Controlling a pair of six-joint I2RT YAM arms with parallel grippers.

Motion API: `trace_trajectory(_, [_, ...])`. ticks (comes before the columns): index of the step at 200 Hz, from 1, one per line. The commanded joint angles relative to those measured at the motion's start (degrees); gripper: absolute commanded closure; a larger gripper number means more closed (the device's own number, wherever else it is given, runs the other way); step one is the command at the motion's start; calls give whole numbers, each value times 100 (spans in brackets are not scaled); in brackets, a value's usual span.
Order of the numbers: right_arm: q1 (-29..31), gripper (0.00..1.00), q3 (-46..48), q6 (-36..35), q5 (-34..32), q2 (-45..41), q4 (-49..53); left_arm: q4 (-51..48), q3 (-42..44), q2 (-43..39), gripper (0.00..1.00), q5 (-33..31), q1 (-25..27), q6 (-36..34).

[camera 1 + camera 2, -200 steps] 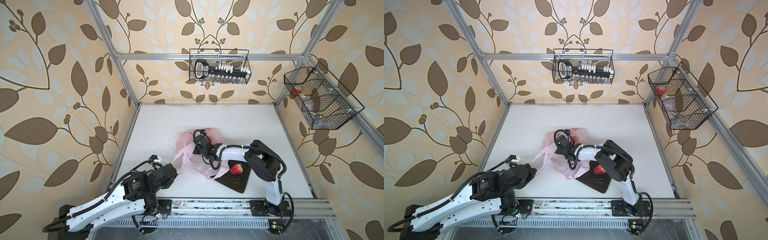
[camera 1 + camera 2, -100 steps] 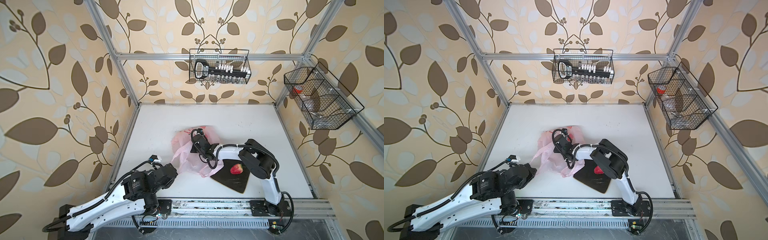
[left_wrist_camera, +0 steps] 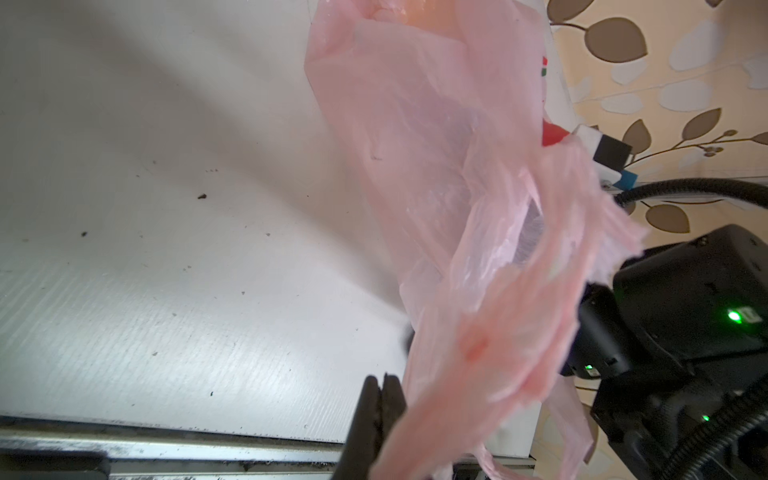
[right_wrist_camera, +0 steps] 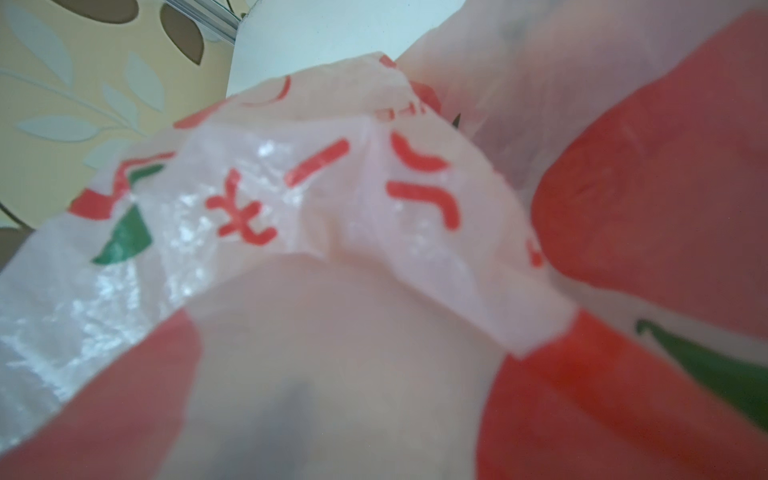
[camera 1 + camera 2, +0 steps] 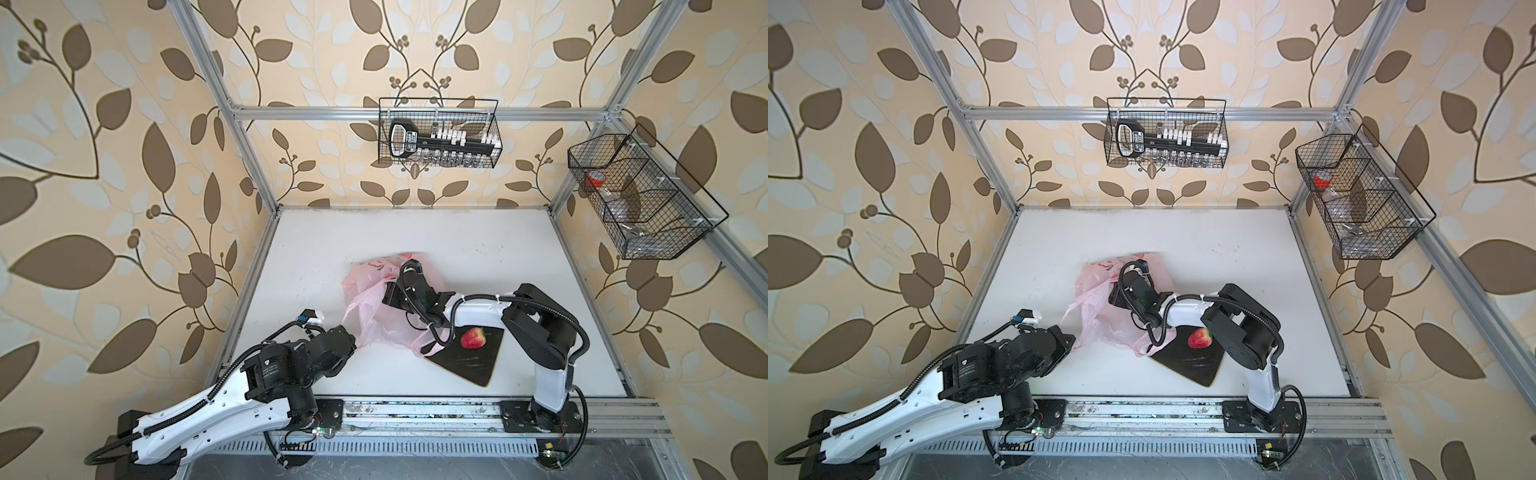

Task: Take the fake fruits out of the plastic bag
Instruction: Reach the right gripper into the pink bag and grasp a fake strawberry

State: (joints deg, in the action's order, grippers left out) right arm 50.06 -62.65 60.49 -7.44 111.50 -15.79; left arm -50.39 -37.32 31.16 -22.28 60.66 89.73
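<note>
Nearest, on the left, the left gripper [image 3: 379, 388] has its jaws pressed together. It appears to pinch a loose edge of the plastic bag [image 5: 374, 320], whose film runs drawn out towards it in both top views. The film is thin, soft and light. It will slide and stretch rather than resist, so a pinch on the edge or a handle loop is the sound place to hold the mouth open.

Near right, one fake fruit, a red strawberry [image 5: 473, 337], lies out of the bag on the black plate [image 5: 469, 365], and a pink handle loop overlaps the plate's left corner. The fruit looks glossy, hard and light. It is likely to squirt out of a tip grip, so the jaws should close across its widest part.

Farther in, mid-table, the right gripper [image 5: 390, 296] reaches into the crumpled bag. The film hides its fingertips, so I cannot tell whether they are spread or closed on anything.

The right wrist view shows mostly red and green shapes printed on the plastic. They are print, not fruit, and the other fake fruits are not visible.
</note>
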Motion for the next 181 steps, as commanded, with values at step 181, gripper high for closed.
trace_trajectory(181, [-58, 66, -2225, 1060, -875, 1640, 1428, -23, -385, 188, 100, 791, -31, -611])
